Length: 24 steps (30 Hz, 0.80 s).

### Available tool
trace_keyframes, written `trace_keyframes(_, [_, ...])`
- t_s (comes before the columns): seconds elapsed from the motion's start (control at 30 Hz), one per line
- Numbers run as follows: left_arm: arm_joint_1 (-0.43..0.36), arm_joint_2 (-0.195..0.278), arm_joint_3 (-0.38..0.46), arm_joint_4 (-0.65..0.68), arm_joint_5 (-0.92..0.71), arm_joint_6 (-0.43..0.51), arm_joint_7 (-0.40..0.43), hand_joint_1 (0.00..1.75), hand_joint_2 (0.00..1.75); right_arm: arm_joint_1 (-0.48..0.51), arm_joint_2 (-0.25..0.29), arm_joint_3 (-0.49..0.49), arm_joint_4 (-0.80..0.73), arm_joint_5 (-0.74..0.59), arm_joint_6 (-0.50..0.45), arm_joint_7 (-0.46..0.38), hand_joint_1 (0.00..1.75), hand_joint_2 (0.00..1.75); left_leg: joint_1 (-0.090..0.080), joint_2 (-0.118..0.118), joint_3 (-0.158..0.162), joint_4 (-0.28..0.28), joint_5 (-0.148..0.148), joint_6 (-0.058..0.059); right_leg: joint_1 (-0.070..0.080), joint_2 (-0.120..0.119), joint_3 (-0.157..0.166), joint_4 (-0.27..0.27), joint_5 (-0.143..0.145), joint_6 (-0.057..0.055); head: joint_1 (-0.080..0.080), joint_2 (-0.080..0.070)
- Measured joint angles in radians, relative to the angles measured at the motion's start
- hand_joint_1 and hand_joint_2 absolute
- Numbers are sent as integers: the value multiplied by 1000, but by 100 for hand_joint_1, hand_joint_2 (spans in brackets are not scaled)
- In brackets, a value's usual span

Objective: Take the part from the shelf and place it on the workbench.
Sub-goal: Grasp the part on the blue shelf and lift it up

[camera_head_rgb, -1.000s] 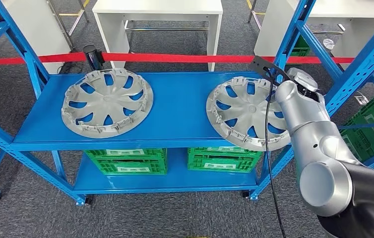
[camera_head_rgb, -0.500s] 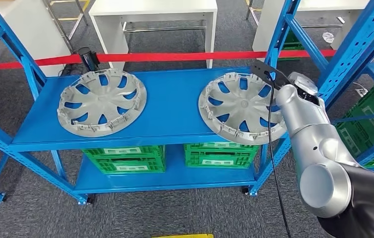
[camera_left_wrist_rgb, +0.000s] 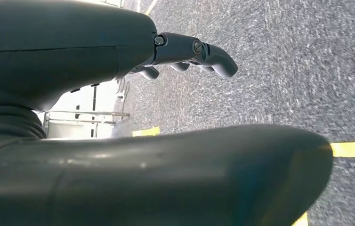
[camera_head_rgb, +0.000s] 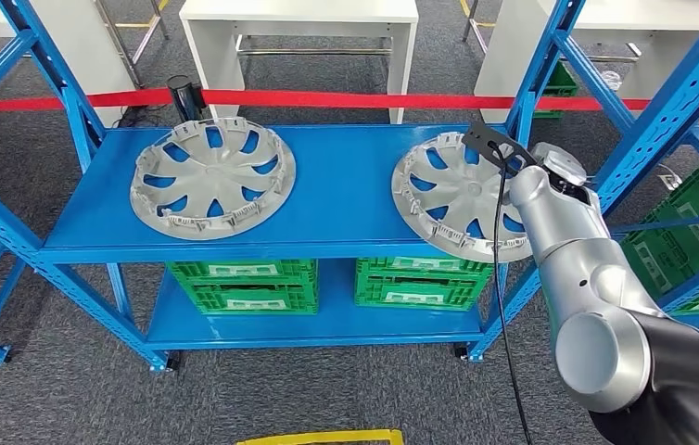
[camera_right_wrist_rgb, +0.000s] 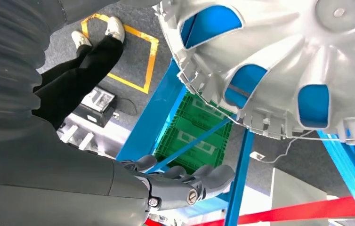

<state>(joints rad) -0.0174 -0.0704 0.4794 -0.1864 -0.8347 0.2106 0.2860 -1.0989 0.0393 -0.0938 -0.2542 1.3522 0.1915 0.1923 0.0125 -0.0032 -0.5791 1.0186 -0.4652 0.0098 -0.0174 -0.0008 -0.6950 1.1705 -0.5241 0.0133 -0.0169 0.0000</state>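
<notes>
So the right hubcap [camera_head_rgb: 462,195] sits at the right end of the blue shelf [camera_head_rgb: 336,199], its rim hanging over the near edge, probably for easy grabbing. The right hand [camera_right_wrist_rgb: 185,181] is beside it with fingers straight, holding nothing, while the left hand [camera_left_wrist_rgb: 189,54] hangs loosely curled and empty over the floor.

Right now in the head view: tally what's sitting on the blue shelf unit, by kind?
Grey plastic wheel covers on the upper blue metal shelf: 2, one on the left, one on the right
Green plastic crates on the lower shelf: 4, two on the left and two on the right
Total: 6
</notes>
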Motion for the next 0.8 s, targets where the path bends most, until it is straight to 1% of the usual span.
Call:
trace_keyframes(0.03, [0,0,0,0,-1,0,0,0,0,1,0,-1,0,0,0,0,0,175,-1,0,-7,1,4,3,0,0,-25,65,-33,1,0,0])
trace_keyframes(0.07, [0,0,0,0,-2,0,1,0,0,4,-1,-2,1,0,0,0,0,175,-3,0,-14,2,9,5,1,0,-41,111,-53,1,0,0])
trace_keyframes(0.1, [0,0,0,0,-3,0,1,0,0,6,-1,-3,2,0,0,0,0,175,-5,0,-21,4,13,5,1,0,-40,124,-54,-1,0,0])
trace_keyframes(0.13, [0,0,0,0,-4,0,2,0,0,8,-1,-4,2,0,0,0,0,175,-6,-1,-27,7,16,4,3,0,-20,98,-39,-5,0,0])
trace_keyframes(0.17, [0,0,0,0,-5,0,2,0,0,8,-1,-5,2,0,1,0,0,175,-7,-1,-33,9,19,2,5,0,19,40,-14,-11,0,0])
trace_keyframes(0.2, [0,0,0,0,-6,0,3,0,0,6,-1,-5,2,0,1,0,0,175,-7,-1,-37,11,22,0,9,0,62,-30,5,-19,0,0])
trace_keyframes(0.23, [0,0,0,0,-7,0,4,0,0,4,-1,-5,2,0,1,-1,0,175,-9,-1,-40,13,24,-4,13,0,96,-90,21,-25,0,0])
trace_keyframes(0.27, [-1,0,0,0,-7,0,4,0,0,1,0,-6,2,0,1,-1,0,175,-10,0,-41,13,27,-9,17,-1,117,-127,28,-30,0,0])
trace_keyframes(0.3, [-1,0,0,0,-7,0,5,0,0,0,0,-6,2,1,1,-1,0,175,-10,0,-43,12,31,-15,21,-1,123,-143,30,-34,0,0])
trace_keyframes(0.33, [-1,0,0,0,-8,0,6,0,0,0,0,-6,2,1,1,-1,0,175,-11,0,-43,10,35,-22,22,-1,122,-144,36,-37,0,0])
trace_keyframes(0.37, [-1,0,0,0,-8,0,7,0,0,0,1,-6,2,1,1,-1,0,175,-10,0,-45,9,37,-28,20,-2,121,-147,42,-42,0,0])
trace_keyframes(0.4, [0,0,0,0,-8,0,8,0,0,0,1,-6,2,1,1,-1,0,175,-9,0,-49,13,31,-34,17,-4,120,-152,49,-47,-1,0])
trace_keyframes(0.43, [0,-1,0,0,-8,0,10,0,0,0,2,-7,2,1,1,-1,0,175,-9,0,-58,33,14,-40,13,-5,118,-157,56,-54,-2,0])
trace_keyframes(0.47, [0,-1,0,0,-8,0,11,0,0,0,3,-7,2,1,1,-1,0,175,-8,-1,-75,73,-17,-45,10,-6,114,-161,63,-59,-3,0])
trace_keyframes(0.53, [0,-1,0,0,-8,0,14,0,0,3,6,-7,2,2,2,-1,0,175,-5,-1,-119,195,-90,-54,10,-6,102,-161,72,-64,-4,0])
trace_keyframes(0.57, [0,-1,0,0,-8,0,16,0,0,6,7,-7,2,2,3,-1,0,175,-3,-1,-135,246,-114,-58,10,-6,95,-161,76,-64,-4,0])
trace_keyframes(0.6, [0,-1,0,0,-8,-1,17,0,0,9,7,-7,2,2,3,-1,0,175,-2,-1,-137,268,-120,-60,10,-6,89,-160,81,-62,-4,0])
trace_keyframes(0.63, [0,0,0,0,-8,-1,18,0,0,11,8,-7,2,3,4,-1,0,175,-1,0,-120,253,-109,-62,9,-6,84,-158,84,-60,-4,0])
trace_keyframes(0.67, [0,0,0,0,-8,-2,19,0,0,13,8,-7,2,3,4,-1,0,175,0,0,-85,201,-85,-63,8,-6,78,-155,87,-58,-4,0])
trace_keyframes(0.7, [0,0,0,0,-8,-2,19,0,0,13,9,-7,2,3,4,-1,0,175,1,1,-43,131,-64,-62,7,-7,73,-151,89,-54,-4,0])
trace_keyframes(0.73, [-1,0,0,-1,-9,-3,19,0,0,12,9,-7,2,4,4,-1,0,175,0,0,-6,70,-48,-58,8,-7,68,-146,90,-50,-4,0])
trace_keyframes(0.77, [-1,0,0,-1,-11,-4,19,0,0,11,10,-7,1,4,4,-1,0,175,0,0,17,28,-39,-52,10,-7,63,-142,92,-45,-4,0])
trace_keyframes(0.8, [-1,0,0,-2,-13,-5,19,0,0,11,11,-7,1,4,4,-1,0,175,-1,-1,26,8,-38,-46,12,-7,59,-139,93,-41,-3,0])
